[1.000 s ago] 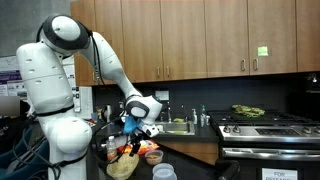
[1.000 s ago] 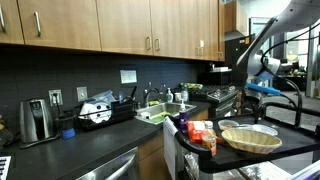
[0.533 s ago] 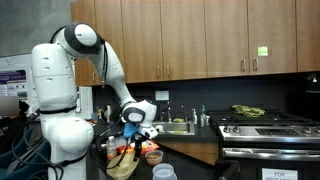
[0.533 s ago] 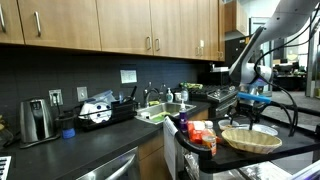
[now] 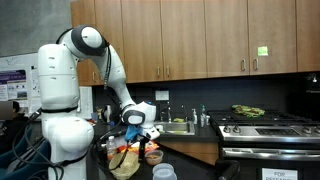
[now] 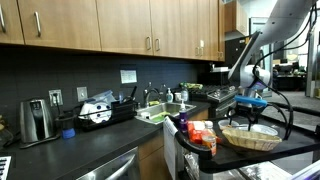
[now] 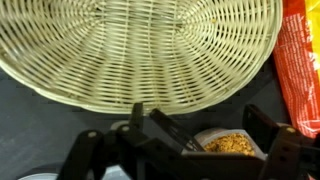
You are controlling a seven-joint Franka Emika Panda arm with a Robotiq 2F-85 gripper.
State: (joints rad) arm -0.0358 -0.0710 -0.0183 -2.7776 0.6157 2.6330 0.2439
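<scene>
My gripper (image 7: pixel 205 135) is open and holds nothing. It hangs just above the near rim of an empty wicker basket (image 7: pixel 140 50). Between its two dark fingers (image 7: pixel 150 128) I look down on a small white bowl of orange-yellow crumbs (image 7: pixel 232 145); whether the fingers touch it I cannot tell. An orange snack bag (image 7: pixel 300 60) lies right of the basket. In both exterior views the gripper (image 5: pixel 141 124) (image 6: pixel 250 103) hovers low over the basket (image 5: pixel 124 166) (image 6: pixel 250 137) on a dark counter.
A sink (image 6: pixel 160 113), a dish rack (image 6: pixel 98 112) and a toaster (image 6: pixel 36 120) line the back counter. A stove (image 5: pixel 265 125) stands to one side, wooden cabinets (image 5: pixel 200 40) above. A red-and-orange packet (image 6: pixel 200 131) stands near the basket, and a pale cup (image 5: pixel 164 172) sits in front.
The arm has swung down and inward, bringing the open gripper from beside and above the basket to just over it. The jaws stayed open.
</scene>
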